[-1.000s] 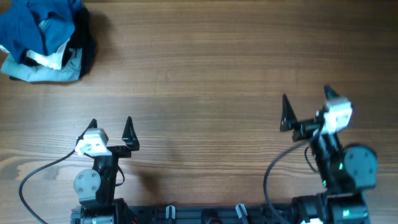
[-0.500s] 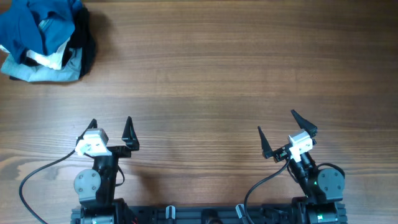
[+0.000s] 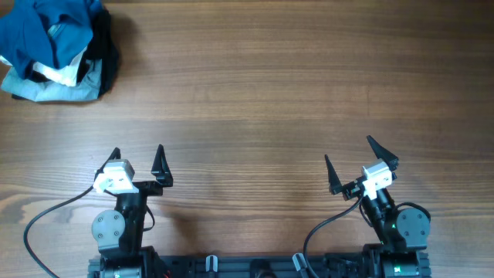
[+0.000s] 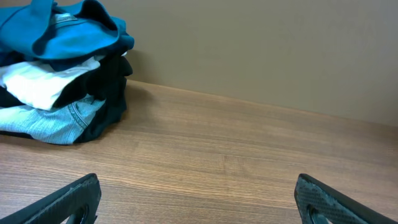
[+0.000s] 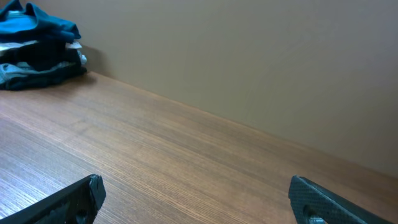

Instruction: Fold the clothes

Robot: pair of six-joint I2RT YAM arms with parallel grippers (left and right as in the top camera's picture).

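A heap of clothes (image 3: 55,50) lies at the table's far left corner: blue cloth on top, with white, black and pale denim pieces under it. It also shows in the left wrist view (image 4: 59,68) and, far off, in the right wrist view (image 5: 38,46). My left gripper (image 3: 137,158) is open and empty near the front edge, well short of the heap; its fingertips (image 4: 81,194) frame bare wood (image 4: 199,186). My right gripper (image 3: 355,166) is open and empty at the front right, its fingertips (image 5: 81,196) over bare wood.
The wooden table (image 3: 255,93) stretches between the heap and both grippers. A plain beige wall (image 4: 261,50) stands behind the far edge. Black cables (image 3: 46,220) loop from both grippers back toward the front edge.
My right arm has come down at the front right and settled there, its gripper still open. The left arm and the heap have not moved.
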